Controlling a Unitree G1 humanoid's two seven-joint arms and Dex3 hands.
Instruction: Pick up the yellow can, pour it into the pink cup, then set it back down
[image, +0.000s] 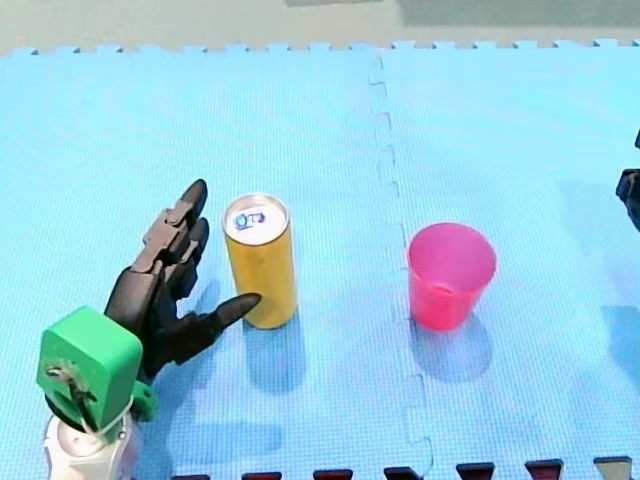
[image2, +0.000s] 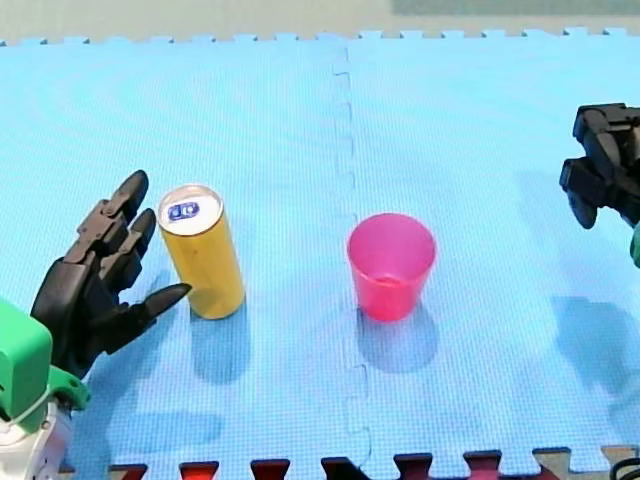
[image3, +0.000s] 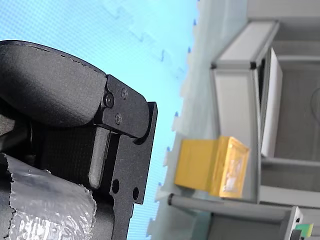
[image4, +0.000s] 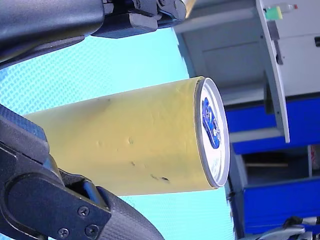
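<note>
Chief hazard, as judged: toppling of the tall yellow cylindrical can with a silver top (image: 262, 265), upright on the blue interlocking foam mat (image: 500, 120), through a sideways nudge from the low-set thumb (image: 232, 309) ahead of any counter-pressure from the opposing fingers; narrow base and soft footing, hence little resistance to a push. Second hazard: a grasp closed too near the base, leaving the can top-heavy and prone to swivel during the tilt, with spillage short of or beyond the pink plastic cup (image: 450, 275), upright on the mat to the can's right and well apart from it. Third: a light cup, readily knocked over by a brushing can rim. Black three-fingered left hand (image: 165, 290) just beside the can on its left, released and wide, grasping nothing; two long fingers raised alongside the can, thumb tip at the lower wall, possibly in contact, though not certain from the head views. In the second wrist view, can lying in the gap between the digits, mat visible on either side of it. Right hand (image2: 605, 165) at the mat's far right edge, well apart from cup and can, holding nothing; clenched or released, not to be told.
</note>
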